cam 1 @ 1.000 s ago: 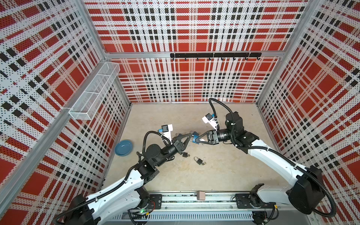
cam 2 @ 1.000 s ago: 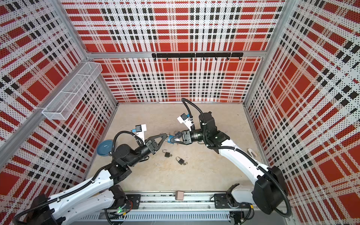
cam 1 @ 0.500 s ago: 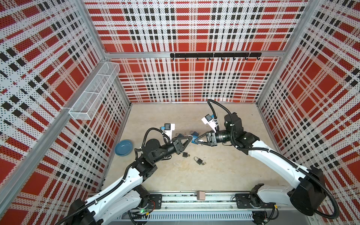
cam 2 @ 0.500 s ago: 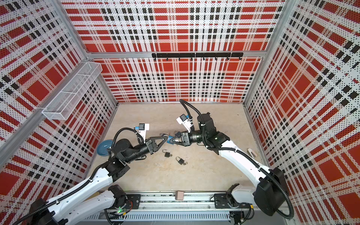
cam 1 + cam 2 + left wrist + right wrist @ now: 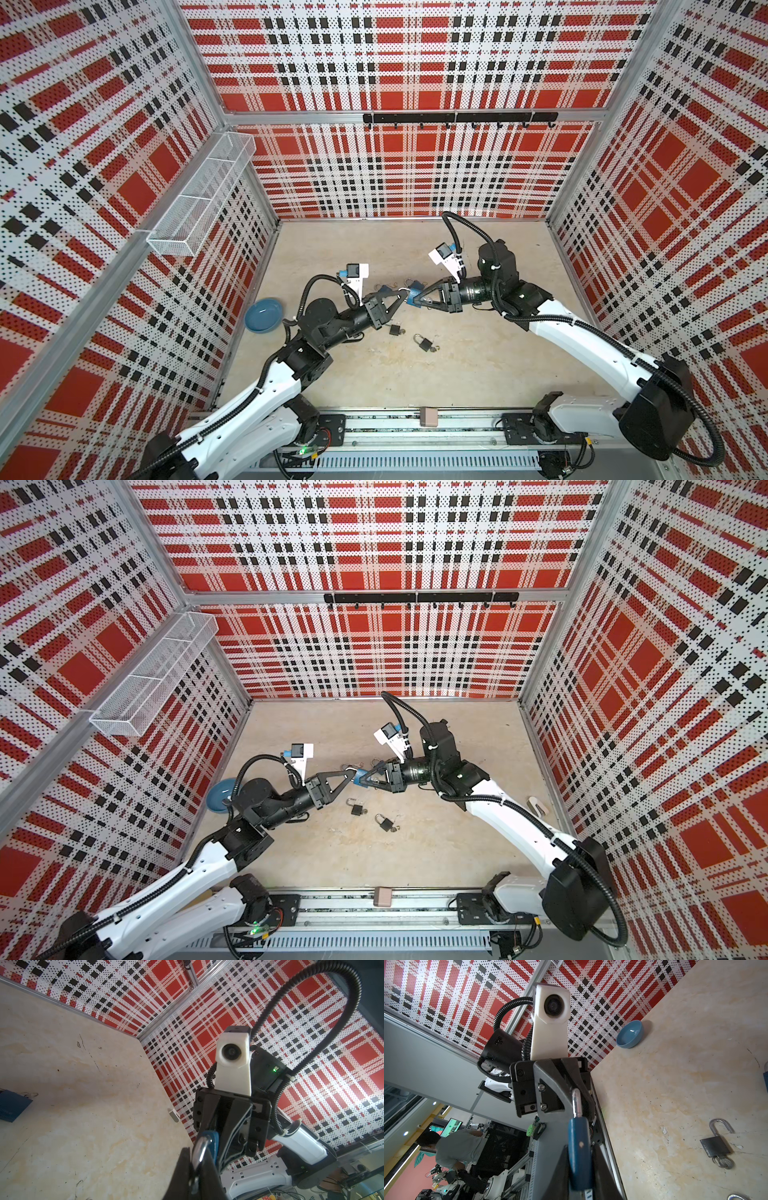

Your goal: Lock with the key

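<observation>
A blue padlock [image 5: 414, 296] [image 5: 360, 778] hangs in the air between my two grippers, which meet tip to tip over the middle of the table. My left gripper [image 5: 403, 294] [image 5: 196, 1167] is shut on its silver shackle [image 5: 200, 1151]. My right gripper [image 5: 413, 300] [image 5: 579, 1167] stands slightly open around the blue body [image 5: 579, 1147], with its fingers close on both sides. The key of this padlock does not show clearly; the right fingers hide the body's lower end.
On the table below lie a black padlock [image 5: 396, 330] [image 5: 716, 1147] with its shackle open and a second black one [image 5: 424, 343], both with keys. Another blue padlock [image 5: 12, 1107] lies beyond. A blue bowl [image 5: 264, 314] sits by the left wall and a small white object [image 5: 536, 805] by the right wall.
Both grippers have stayed at the blue padlock. The right jaws have loosened a little around its body. The left arm's elbow has shifted slightly.
</observation>
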Controlling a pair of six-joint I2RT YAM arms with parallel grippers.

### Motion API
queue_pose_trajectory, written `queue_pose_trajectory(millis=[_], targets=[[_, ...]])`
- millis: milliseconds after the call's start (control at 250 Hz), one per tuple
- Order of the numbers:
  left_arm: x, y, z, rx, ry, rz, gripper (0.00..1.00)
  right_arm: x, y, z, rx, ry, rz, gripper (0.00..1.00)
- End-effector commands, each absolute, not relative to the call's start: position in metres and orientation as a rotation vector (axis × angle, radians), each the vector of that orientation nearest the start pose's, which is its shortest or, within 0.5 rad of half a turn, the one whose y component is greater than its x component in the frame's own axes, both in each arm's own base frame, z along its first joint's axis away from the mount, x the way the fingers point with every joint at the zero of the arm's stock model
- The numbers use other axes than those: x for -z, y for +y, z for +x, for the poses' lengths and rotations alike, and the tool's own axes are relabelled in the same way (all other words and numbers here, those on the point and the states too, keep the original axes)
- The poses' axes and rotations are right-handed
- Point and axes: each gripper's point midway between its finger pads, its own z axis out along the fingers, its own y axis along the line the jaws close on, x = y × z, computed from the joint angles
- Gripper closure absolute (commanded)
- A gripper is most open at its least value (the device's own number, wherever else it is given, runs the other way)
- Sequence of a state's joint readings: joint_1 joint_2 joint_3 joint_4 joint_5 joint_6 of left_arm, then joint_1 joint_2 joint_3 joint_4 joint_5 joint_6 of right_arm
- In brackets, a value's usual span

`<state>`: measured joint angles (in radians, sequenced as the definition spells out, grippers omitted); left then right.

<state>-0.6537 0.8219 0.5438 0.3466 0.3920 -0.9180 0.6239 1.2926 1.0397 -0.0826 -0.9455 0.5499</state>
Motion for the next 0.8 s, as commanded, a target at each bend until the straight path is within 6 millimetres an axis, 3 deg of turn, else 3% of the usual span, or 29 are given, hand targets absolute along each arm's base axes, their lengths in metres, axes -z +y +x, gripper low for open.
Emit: queue_pose_trajectory(millis=[0,120,264,608,796], targets=[[-0.309,-0.240,0.220,1.471,1.709,0.116,1.00,-0.338,0.326,0.220,-1.609,1.848,-0.794,0.62],[-0.314,-0.226,0.228,1.441,1.680,0.059,1.00,-0.337,0.323,0.219,-1.608,1.840,-0.787,0.55],[-0.318,-0.219,0.235,1.432,1.669,0.033,1.00,-0.334,0.317,0.219,-1.619,1.845,-0.759,0.54],[-0.341,-0.222,0.234,1.472,1.641,0.071,1.00,-0.317,0.319,0.237,-1.610,1.877,-0.735,0.53],[-0.348,-0.223,0.232,1.480,1.624,0.083,1.00,-0.319,0.322,0.245,-1.624,1.859,-0.730,0.54]])
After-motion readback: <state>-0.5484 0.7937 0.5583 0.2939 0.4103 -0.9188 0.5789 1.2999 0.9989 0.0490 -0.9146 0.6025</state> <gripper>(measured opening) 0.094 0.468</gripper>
